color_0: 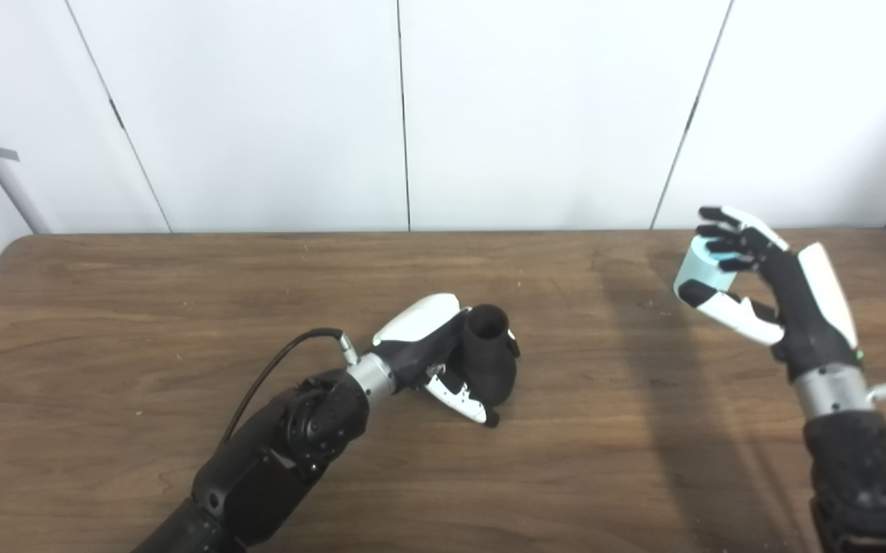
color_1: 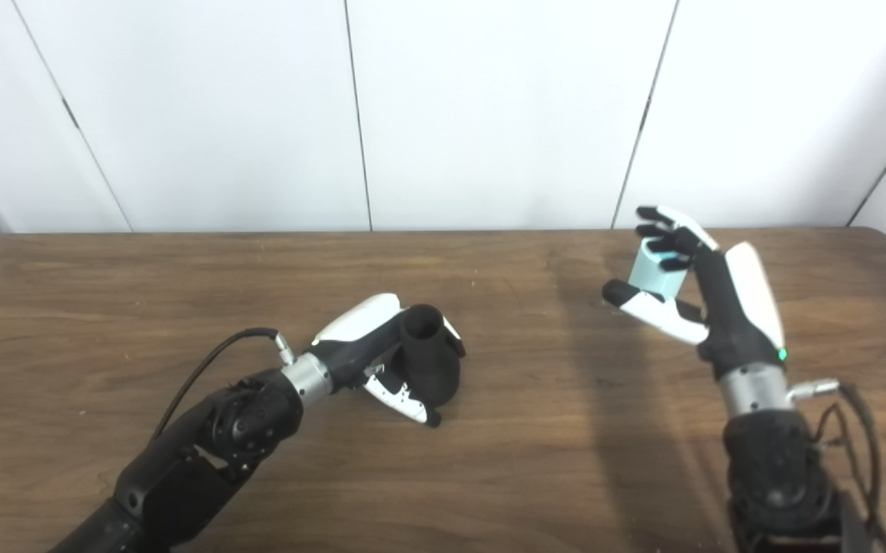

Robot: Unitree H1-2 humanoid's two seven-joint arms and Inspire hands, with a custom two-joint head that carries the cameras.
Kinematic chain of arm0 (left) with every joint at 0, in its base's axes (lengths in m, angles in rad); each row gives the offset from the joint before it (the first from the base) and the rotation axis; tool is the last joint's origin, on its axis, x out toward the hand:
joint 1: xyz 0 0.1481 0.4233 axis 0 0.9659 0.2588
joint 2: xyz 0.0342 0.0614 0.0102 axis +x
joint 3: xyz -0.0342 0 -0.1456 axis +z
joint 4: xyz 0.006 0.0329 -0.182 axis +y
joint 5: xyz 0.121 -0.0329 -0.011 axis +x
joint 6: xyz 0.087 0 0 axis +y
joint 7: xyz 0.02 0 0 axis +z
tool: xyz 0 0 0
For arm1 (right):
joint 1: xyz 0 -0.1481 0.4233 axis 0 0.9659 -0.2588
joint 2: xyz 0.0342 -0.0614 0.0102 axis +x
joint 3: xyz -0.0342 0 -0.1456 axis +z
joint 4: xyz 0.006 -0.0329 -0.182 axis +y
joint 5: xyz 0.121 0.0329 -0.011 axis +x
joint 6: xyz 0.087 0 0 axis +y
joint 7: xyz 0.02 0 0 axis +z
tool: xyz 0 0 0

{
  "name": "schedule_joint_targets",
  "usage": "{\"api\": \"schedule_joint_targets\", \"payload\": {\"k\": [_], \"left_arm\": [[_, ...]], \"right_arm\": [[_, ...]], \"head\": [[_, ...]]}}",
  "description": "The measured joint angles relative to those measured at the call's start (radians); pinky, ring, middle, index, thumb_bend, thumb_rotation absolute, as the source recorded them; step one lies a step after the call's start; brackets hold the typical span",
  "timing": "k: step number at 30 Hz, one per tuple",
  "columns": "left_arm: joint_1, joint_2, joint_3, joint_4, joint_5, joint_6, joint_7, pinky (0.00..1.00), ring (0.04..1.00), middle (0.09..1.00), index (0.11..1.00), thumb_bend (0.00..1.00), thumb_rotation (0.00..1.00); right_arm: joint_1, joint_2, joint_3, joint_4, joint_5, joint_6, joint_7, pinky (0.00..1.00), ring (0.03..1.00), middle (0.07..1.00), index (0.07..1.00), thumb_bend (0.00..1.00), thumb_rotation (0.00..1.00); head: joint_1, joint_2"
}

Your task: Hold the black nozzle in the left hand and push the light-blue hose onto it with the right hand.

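A matte black, flared plastic nozzle [color_0: 489, 357] is gripped by the left hand [color_0: 431, 349] low over the brown wood-grain counter [color_0: 143, 322], near its middle, with the round open mouth turned upward. A short light-blue cylindrical hose piece [color_0: 700, 265] stands on the counter behind the right hand [color_0: 758, 288], which is raised above the counter's far right side. The hose and the nozzle are kept well apart.
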Motion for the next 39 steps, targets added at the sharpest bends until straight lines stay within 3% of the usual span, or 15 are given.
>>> {"api": "schedule_joint_targets", "payload": {"k": [6,8,19,20,21,23,27,32,39], "left_arm": [[0.003,0.0,0.003,-0.002,-0.02,0.0,0.0,0.7,0.784,0.754,0.498,0.52,0.09],[0.003,0.0,0.004,-0.002,-0.027,0.0,0.0,0.72,0.79,0.751,0.498,0.52,0.09],[0.003,0.006,0.004,-0.002,-0.063,-0.007,-0.003,0.77,0.798,0.738,0.498,0.51,0.09],[0.004,0.007,0.004,-0.002,-0.065,-0.01,-0.004,0.76,0.794,0.737,0.564,0.69,0.22],[0.004,0.008,0.004,-0.002,-0.068,-0.013,-0.005,0.76,0.786,0.735,0.617,0.79,0.29],[0.004,0.01,0.004,-0.002,-0.077,-0.015,-0.008,0.74,0.76,0.727,0.745,0.88,0.35],[0.003,0.012,0.004,-0.002,-0.091,-0.019,-0.015,0.73,0.743,0.718,0.816,0.92,0.39],[0.0,0.014,0.003,-0.002,-0.097,-0.023,-0.027,0.74,0.747,0.715,0.82,0.99,0.42],[-0.001,0.017,0.001,-0.002,-0.098,-0.03,-0.031,0.75,0.746,0.716,0.806,1.0,0.44]], "right_arm": [[-0.048,0.0,-0.001,0.003,-0.006,0.034,0.011,0.69,0.783,0.786,0.823,0.78,0.84],[-0.065,0.0,-0.004,0.013,-0.007,0.033,0.01,0.68,0.777,0.79,0.808,0.73,0.81],[-0.094,0.0,-0.036,0.068,-0.001,0.028,0.004,0.66,0.754,0.773,0.799,0.7,0.8],[-0.094,0.0,-0.036,0.068,-0.001,0.028,0.004,0.66,0.753,0.773,0.799,0.7,0.8],[-0.094,0.0,-0.036,0.068,-0.001,0.028,0.004,0.65,0.752,0.773,0.799,0.7,0.8],[-0.094,0.0,-0.036,0.068,0.001,0.028,0.004,0.65,0.747,0.772,0.798,0.7,0.8],[-0.091,0.0,-0.036,0.068,0.009,0.028,0.004,0.63,0.736,0.771,0.799,0.69,0.8],[-0.089,0.001,-0.036,0.068,0.023,0.028,0.004,0.63,0.733,0.77,0.801,0.68,0.8],[-0.089,0.001,-0.037,0.068,0.043,0.028,0.004,0.63,0.732,0.766,0.799,0.69,0.81]], "head": [[-0.002,0.0],[-0.002,0.0],[-0.005,0.005],[-0.005,0.005],[-0.005,0.006],[-0.005,0.006],[-0.005,0.006],[-0.003,0.011],[-0.003,0.011]]}}
